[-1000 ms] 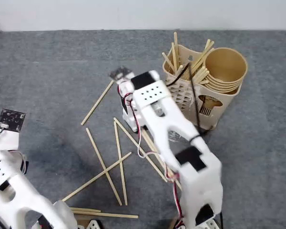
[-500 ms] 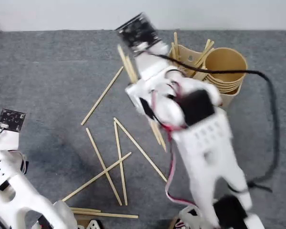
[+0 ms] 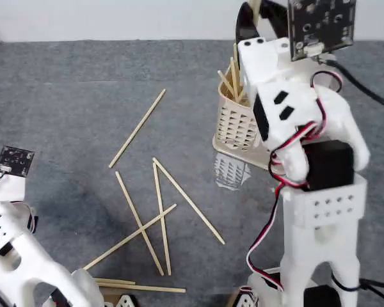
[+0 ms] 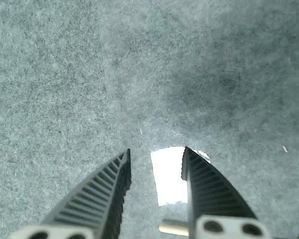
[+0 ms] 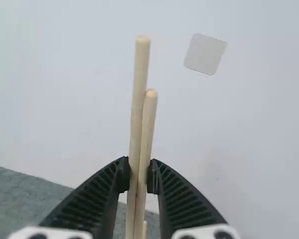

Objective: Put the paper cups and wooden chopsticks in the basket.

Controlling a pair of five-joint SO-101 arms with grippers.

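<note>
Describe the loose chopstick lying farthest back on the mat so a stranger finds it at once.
Find the basket at the far right of the grey mat. Left of it, loose chopsticks lie scattered. The rearmost chopstick slants alone toward the basket, crossing none, while most in front of it cross one another.
</note>
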